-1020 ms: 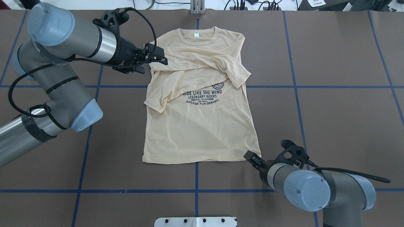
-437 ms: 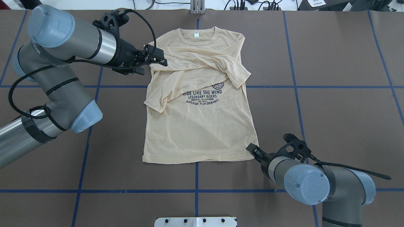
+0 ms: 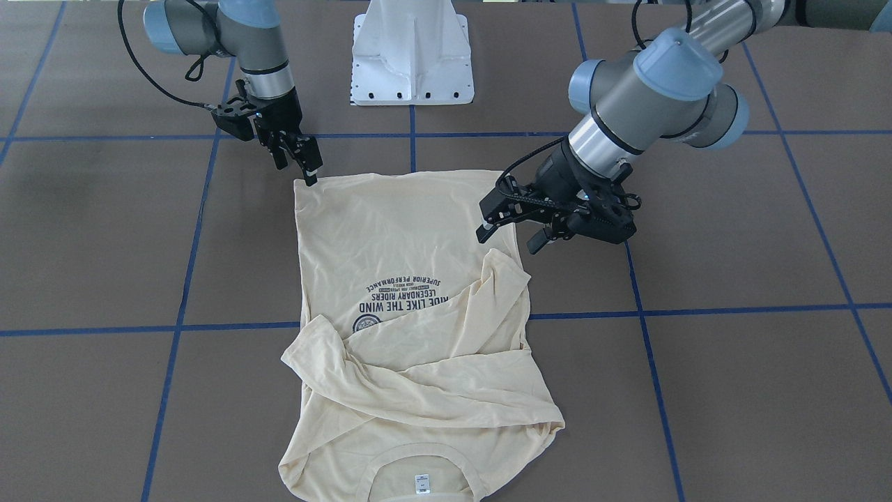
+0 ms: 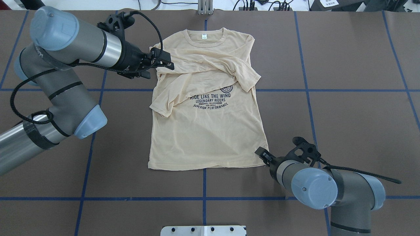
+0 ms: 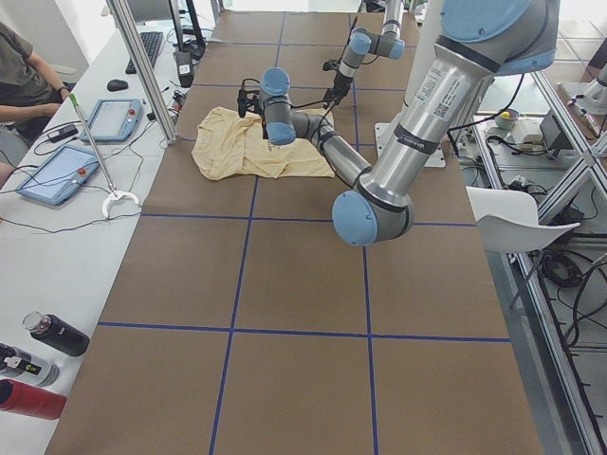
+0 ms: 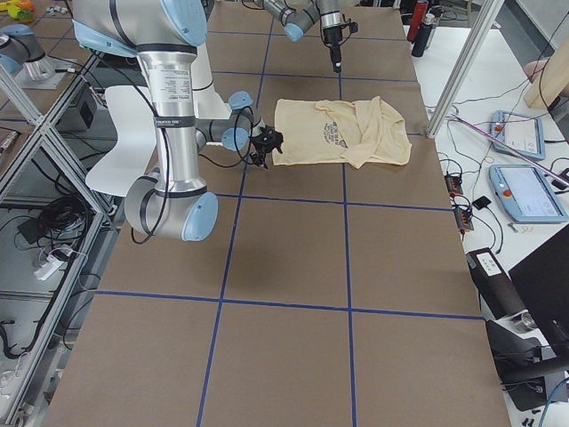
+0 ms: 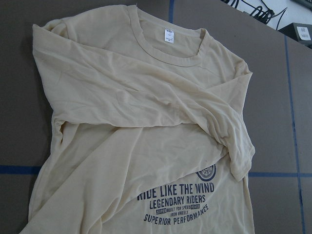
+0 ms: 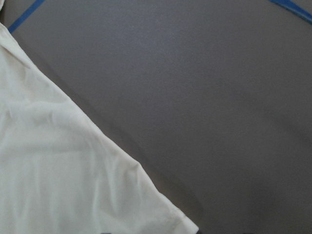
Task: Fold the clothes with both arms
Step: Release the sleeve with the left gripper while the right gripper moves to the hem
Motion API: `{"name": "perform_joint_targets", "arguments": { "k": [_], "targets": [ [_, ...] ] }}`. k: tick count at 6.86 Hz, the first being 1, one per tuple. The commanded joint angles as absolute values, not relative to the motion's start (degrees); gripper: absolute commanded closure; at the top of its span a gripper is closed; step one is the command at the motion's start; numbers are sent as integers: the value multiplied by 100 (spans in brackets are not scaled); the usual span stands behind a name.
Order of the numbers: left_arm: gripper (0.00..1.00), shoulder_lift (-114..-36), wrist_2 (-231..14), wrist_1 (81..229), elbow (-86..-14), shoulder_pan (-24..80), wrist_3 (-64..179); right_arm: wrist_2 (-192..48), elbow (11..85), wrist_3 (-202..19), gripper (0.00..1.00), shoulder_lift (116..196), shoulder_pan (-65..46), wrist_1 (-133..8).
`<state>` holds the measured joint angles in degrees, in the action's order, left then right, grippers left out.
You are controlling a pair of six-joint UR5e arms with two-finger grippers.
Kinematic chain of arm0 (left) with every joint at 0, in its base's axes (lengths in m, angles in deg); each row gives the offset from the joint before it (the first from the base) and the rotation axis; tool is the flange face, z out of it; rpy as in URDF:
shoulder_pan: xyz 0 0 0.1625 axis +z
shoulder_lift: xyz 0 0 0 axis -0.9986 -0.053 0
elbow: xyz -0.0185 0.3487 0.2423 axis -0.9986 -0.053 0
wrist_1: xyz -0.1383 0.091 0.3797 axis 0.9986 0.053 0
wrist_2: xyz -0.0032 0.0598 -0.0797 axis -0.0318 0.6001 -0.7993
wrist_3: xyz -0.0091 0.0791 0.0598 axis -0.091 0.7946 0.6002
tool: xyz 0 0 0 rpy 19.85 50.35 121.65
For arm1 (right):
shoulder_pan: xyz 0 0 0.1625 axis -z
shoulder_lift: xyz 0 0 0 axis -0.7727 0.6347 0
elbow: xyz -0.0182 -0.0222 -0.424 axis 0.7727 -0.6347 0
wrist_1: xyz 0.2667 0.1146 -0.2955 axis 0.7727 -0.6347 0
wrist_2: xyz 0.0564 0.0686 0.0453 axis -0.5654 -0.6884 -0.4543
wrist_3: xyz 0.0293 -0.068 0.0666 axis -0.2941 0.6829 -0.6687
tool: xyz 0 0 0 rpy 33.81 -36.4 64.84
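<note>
Shirt (image 4: 206, 131) lies flat mid-table. Left gripper (image 4: 168, 60) is wide open over the left side edge. Right gripper (image 3: 301, 171) is parted at the near-right hem corner. Risk: the pinch catches only one layer of thin fabric and skews the fold.

Shirt (image 4: 206, 131): one. Table (image 4: 344, 114): one. Robot arms: two, left arm (image 4: 65, 49) and right arm (image 4: 347, 193). Grippers: two, left gripper (image 3: 509, 237) and right gripper (image 3: 311, 171). White pedestal (image 3: 411, 52): one. Seated person (image 5: 24, 76): one.

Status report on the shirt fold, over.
Left gripper open above left side edge of shirt. Right gripper at hem corner, grip unclear. Sleeves crossed over chest, nothing on top.
</note>
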<state>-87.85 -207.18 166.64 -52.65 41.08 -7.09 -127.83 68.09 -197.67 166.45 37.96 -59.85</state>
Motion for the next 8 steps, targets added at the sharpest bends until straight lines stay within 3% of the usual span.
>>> {"name": "perform_joint_targets", "arguments": {
  "k": [1,3,4,5,6,8],
  "targets": [
    [1,-8785,-20718,16662,-5259,4109,-709,-12784,6709,-19766,16,16575,3786,-5992],
    [1,-8785,-20718,16671,-5251,4117,-709,-12784,6664,-19758,16,16575,3768,-5992],
    [1,-8785,-20718,16671,-5251,4109,-709,-12792,6673,-19758,26,16575,3768,-5992],
    [1,-8785,-20718,16671,-5251,4117,-718,-12793,6673,-19758,66,16575,3759,-5992],
    [1,-8794,-20718,16679,-5251,4117,-727,-12801,6673,-19766,95,16584,3751,-6001],
    [1,-8794,-20718,16688,-5251,4117,-736,-12836,6717,-19758,100,16593,3733,-6001]
  ]
}}
